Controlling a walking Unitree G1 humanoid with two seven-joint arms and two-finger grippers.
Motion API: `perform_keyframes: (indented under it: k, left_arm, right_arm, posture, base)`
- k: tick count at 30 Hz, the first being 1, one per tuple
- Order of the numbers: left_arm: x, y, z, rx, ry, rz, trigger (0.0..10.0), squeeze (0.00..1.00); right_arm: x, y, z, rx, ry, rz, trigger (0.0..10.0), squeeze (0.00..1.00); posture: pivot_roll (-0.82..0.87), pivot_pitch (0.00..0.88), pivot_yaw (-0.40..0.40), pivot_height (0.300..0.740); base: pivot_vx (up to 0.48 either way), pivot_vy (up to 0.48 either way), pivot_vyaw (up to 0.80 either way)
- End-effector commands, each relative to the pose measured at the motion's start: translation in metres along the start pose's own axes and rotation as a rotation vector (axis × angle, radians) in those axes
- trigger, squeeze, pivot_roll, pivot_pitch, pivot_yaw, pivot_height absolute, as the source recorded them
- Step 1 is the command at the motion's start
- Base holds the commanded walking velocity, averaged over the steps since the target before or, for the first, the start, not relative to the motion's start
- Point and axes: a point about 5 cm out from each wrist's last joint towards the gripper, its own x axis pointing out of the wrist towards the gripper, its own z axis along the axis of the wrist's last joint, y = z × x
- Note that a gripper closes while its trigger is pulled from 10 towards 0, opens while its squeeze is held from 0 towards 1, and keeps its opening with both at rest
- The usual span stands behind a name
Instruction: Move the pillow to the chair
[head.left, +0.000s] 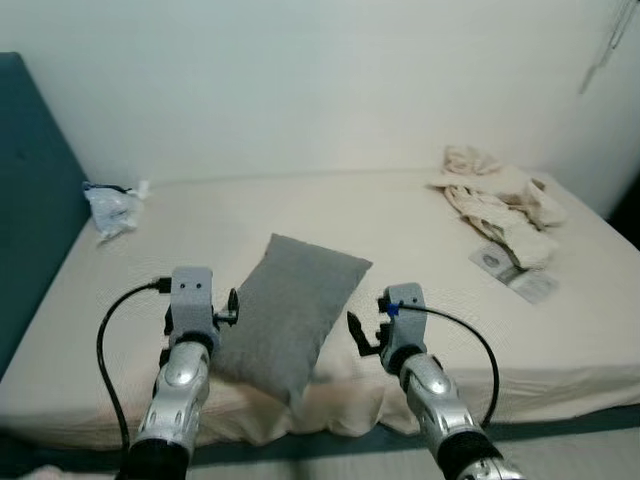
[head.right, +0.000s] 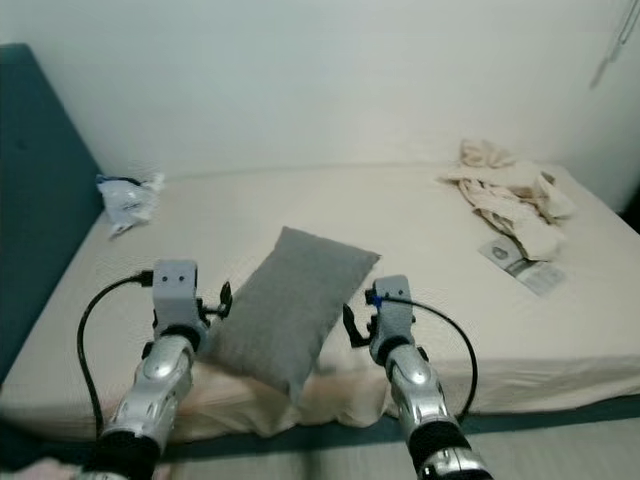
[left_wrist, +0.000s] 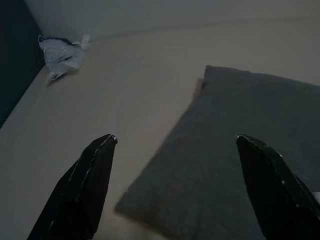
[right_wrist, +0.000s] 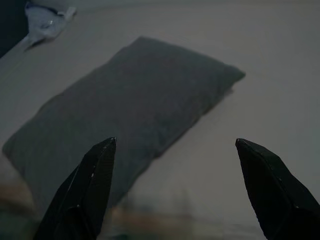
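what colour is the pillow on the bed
Plain dark grey pillow, clearest in the left eye view.

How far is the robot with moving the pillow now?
Nothing looks done: the grey pillow lies flat on the bed. In hand: the left gripper and right gripper, both open, are raised on either side of it, not gripping. Left: grasping, lifting and carrying it to the chair.

**Bed and what lies on it**

A beige-sheeted bed (head.left: 400, 230) carries a grey pillow (head.left: 290, 310) near its front edge, a crumpled plastic bag (head.left: 112, 208) at the far left, rumpled cream cloth (head.left: 500, 205) and a paper (head.left: 515, 272) at right.
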Motion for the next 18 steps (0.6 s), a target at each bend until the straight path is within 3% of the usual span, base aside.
perform_keyframes:
  k: [1, 18]
  left_arm:
    - [-0.0004, 0.0023, -0.0008, 0.015, 0.009, -0.003, 10.0, 0.00]
    - [0.0023, -0.0018, 0.0040, 0.028, 0.006, -0.035, 10.0, 0.00]
  right_arm:
    - [0.0003, 0.0024, -0.0007, 0.007, -0.001, 0.002, 10.0, 0.00]
    - [-0.0012, 0.0017, -0.0025, 0.023, -0.008, -0.017, 10.0, 0.00]
  posture:
    - [0.04, 0.056, 0.019, 0.740]
    - [0.04, 0.054, 0.044, 0.740]
  base:
    - [-0.259, 0.000, 0.00]
    - [0.000, 0.000, 0.00]
